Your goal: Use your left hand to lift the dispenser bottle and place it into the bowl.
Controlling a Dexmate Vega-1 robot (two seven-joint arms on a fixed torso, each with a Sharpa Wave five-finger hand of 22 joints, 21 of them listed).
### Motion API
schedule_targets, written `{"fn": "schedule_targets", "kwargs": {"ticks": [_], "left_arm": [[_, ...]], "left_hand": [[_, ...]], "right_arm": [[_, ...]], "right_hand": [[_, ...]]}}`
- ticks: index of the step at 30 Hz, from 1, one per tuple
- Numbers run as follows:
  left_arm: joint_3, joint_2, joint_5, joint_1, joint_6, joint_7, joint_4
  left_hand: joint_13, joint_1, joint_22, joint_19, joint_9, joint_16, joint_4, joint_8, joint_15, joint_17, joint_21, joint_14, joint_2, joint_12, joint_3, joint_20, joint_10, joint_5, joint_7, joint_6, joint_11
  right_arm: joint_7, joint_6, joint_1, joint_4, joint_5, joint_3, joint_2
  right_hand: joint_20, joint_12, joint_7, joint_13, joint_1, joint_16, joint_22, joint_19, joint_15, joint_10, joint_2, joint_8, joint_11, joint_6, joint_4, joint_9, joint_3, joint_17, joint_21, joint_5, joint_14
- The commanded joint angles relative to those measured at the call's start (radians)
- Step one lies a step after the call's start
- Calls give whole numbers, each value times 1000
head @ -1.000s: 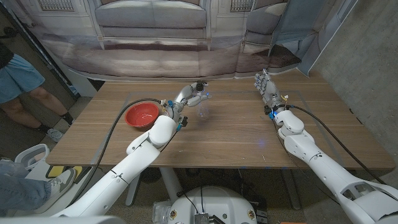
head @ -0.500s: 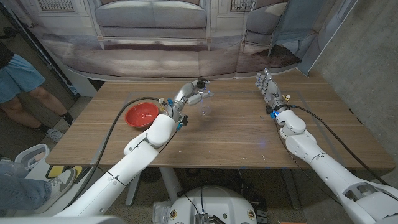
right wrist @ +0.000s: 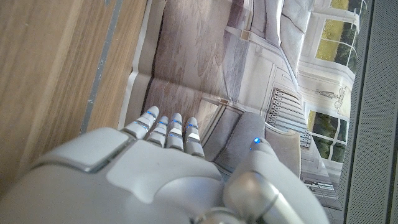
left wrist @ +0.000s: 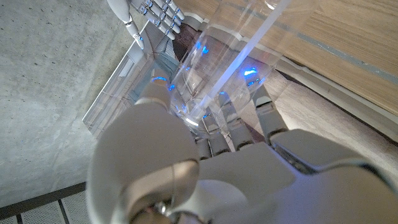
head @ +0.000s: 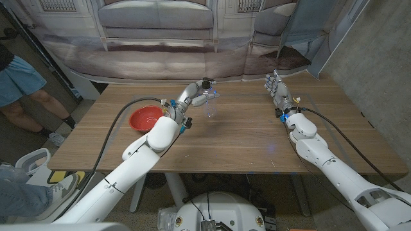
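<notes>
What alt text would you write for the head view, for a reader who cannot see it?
The robot's left hand holds a clear plastic dispenser bottle above the wooden table, right of a round red bowl. Its right hand waits with nothing in it.

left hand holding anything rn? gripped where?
Yes: the left robot hand grips the clear dispenser bottle around its upper body. Right robot hand holds nothing.

Clear dispenser bottle (head: pixel 209 106), red bowl (head: pixel 146 118), brown wood-grain table (head: pixel 244 138), white hands, black cable (head: pixel 115 135).
</notes>
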Motion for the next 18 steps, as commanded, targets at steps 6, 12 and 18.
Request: {"fn": "schedule_targets", "kwargs": {"ticks": [6,12,18], "left_arm": [[-39,43,-2,37,36,-2,-81],[-57,58,-9,58,36,1,-104],[-76,68,-23,78,29,5,-121]], "left_hand": [[4,28,5,-12,3,-6,3,4,-7,4,7,19,35,2,7,2,10,3,10,2,-1],[6,29,5,-16,2,-8,3,4,-4,5,7,18,33,2,7,3,13,3,12,2,-3],[7,28,6,-15,2,-9,3,4,-4,6,9,19,33,1,8,4,14,3,10,2,-4]], "right_arm": [[-4,-2,-5,-9,-2,2,-5],[-9,-5,-10,-16,-2,4,-7],[-12,-10,-12,-24,-1,4,-8]], "right_hand": [[-4,-2,1,3,14,4,4,8,3,13,0,0,1,7,-2,3,-3,2,0,1,10],[-4,-1,0,3,13,4,4,9,3,14,1,0,1,7,-3,3,-3,2,0,1,10],[-4,-2,2,3,13,4,4,9,4,14,1,-1,1,7,-3,3,-4,2,0,1,11]]}}
